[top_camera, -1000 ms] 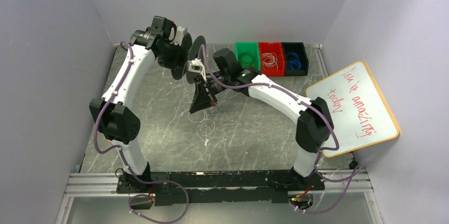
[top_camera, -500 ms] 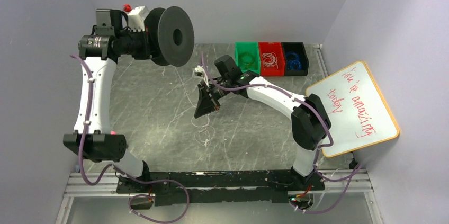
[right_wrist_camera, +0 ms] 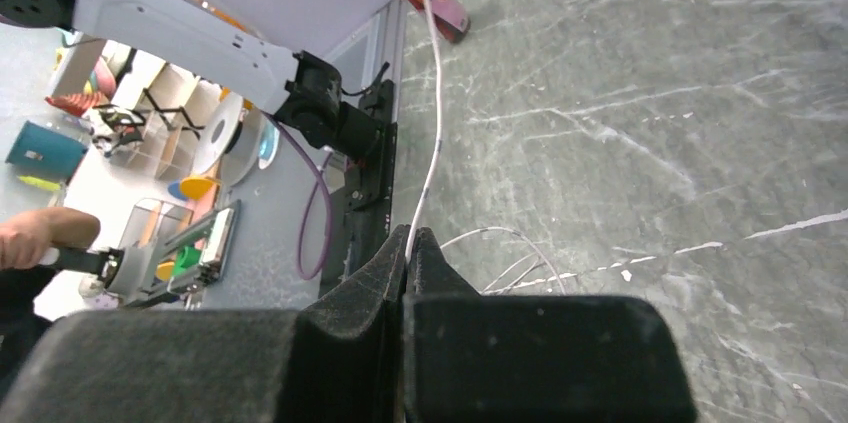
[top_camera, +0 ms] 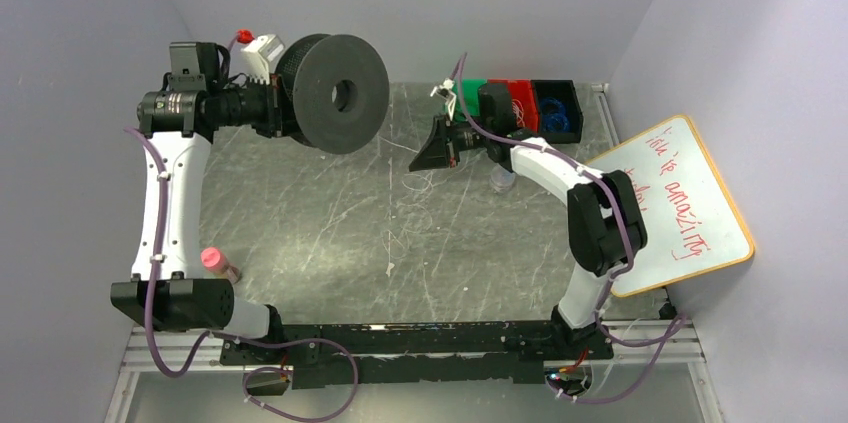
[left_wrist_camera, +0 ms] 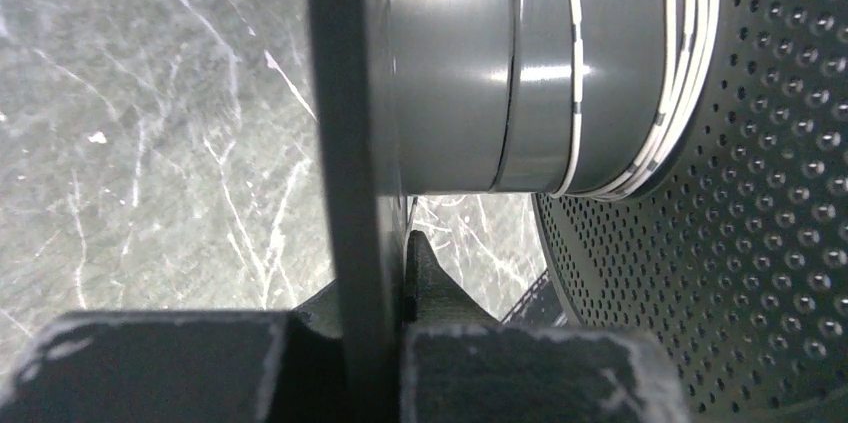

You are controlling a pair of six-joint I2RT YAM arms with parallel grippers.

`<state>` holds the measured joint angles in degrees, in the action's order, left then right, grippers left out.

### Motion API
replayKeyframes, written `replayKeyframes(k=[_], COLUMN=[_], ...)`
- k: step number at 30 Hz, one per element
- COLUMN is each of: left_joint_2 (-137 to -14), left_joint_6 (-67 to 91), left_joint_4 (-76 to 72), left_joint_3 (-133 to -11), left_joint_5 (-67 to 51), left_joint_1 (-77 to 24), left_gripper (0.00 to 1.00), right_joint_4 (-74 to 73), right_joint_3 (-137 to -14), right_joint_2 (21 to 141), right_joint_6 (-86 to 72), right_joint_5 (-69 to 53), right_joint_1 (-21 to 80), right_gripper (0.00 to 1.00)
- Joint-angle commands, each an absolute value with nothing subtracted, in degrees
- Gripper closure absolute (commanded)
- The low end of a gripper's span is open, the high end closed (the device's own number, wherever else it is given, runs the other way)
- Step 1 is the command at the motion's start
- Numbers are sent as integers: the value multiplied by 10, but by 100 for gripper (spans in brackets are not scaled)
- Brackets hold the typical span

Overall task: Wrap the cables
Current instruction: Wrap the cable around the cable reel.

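Left gripper [left_wrist_camera: 372, 288], jaws clamped on the spool [top_camera: 335, 93] flange, is at eleven o'clock. Right gripper [right_wrist_camera: 408, 253], jaws closed on the cable [right_wrist_camera: 435, 123], is at one o'clock above the table [top_camera: 330, 228]. Best wound taut, each turn laid beside those on the hub. The whiteboard [top_camera: 670, 203], at three o'clock, seems to read "life is amazing today".

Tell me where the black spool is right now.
In the top view the black spool hangs at the back left, above the table, its flange clamped in the left gripper, with the right gripper off to its right.
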<state>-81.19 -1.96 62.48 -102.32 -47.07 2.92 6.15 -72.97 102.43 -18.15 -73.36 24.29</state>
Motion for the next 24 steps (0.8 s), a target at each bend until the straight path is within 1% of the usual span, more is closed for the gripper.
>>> replayKeyframes(k=[1, 5, 8, 11, 16, 20, 24], left_joint_2=[-777, -775, -775, -766, -746, -741, -739], left_joint_6=[-143, -239, -287, -305, -292, -296, -296], left_joint_4=[657, 720, 746, 736, 677, 644, 618], left_joint_3=[-1011, -1006, -998, -972, -905, -873, -852], left_joint_5=[-563, -566, -540, -474, -317, -223, -168], left_joint_1=[29, 26, 12, -32, -132, -167, -187], left_gripper=[98, 98, 98, 98, 98, 98, 98], right_joint_4=[165, 157, 165, 182, 192, 199, 176], right_joint_3=[-730, -741, -744, -747, -756, -757, -762], right_joint_2=[982, 986, 986, 981, 966, 947, 932], right_joint_6=[-259, -272, -291, -317, -341, -350, -331], right_joint_5=[-766, -772, -779, -787, -808, -822, -827], right_joint_1=[230, 200, 183, 177, 176, 173, 168], right_gripper=[100, 100, 100, 100, 100, 100, 100])
